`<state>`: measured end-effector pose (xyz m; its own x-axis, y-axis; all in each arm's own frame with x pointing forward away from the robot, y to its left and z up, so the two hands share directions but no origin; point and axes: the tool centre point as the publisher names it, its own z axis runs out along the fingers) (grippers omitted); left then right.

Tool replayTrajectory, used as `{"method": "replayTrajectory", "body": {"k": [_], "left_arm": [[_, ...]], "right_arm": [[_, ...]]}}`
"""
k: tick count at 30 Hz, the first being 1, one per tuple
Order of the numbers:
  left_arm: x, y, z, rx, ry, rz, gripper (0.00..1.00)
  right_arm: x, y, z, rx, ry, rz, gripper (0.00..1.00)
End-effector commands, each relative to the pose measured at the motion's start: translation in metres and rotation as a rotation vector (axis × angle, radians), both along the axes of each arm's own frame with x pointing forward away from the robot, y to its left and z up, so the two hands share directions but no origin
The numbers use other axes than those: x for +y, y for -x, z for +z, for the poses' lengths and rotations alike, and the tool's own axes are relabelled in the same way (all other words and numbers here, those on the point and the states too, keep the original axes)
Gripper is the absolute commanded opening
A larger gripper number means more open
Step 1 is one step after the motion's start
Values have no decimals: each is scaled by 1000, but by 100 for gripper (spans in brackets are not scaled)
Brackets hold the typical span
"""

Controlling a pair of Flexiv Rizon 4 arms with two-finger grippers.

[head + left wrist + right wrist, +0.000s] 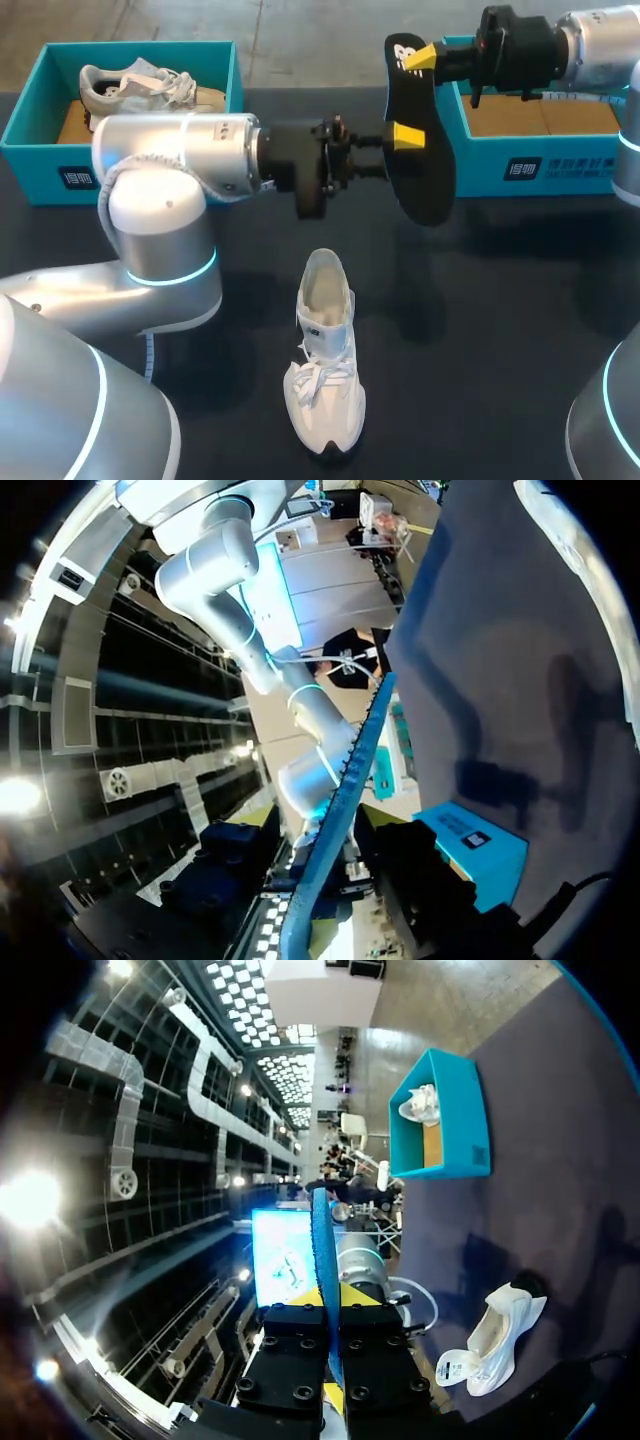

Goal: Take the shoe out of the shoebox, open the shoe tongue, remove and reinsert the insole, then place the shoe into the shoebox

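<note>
Over the dark table (500, 340), left hand (408, 136) and right hand (421, 57), arms level, the right clamping the upright insole (425, 185), the left closing on it.

Even overhead light, soft shadows around shoe (325, 370) on dark table (500, 350), glare spots in wrist views

Robotics lab: twin arms (170, 160), dark table (500, 330)

White sneaker (325, 365) stands on its sole mid dark table (500, 330), toe toward near edge, laces loose, mouth open. Black insole (425, 185) in the air, on edge, pinched by right gripper, left gripper (405, 135) closing on it. Open teal shoebox (520, 165) far right.
</note>
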<state>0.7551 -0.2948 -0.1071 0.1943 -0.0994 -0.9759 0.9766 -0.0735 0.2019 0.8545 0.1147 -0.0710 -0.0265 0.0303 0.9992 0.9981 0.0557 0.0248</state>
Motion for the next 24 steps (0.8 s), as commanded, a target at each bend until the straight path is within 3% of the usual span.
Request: {"method": "replayTrajectory", "body": {"k": [1,8,24], "left_arm": [[1,5,0,-1,0,12,43],[0,11,7,-24,0,17,31],[0,11,11,-32,0,45,23]], "right_arm": [[1,0,-1,0,0,0,0],[1,0,-1,0,0,0,0],[1,0,-1,0,0,0,0]]}}
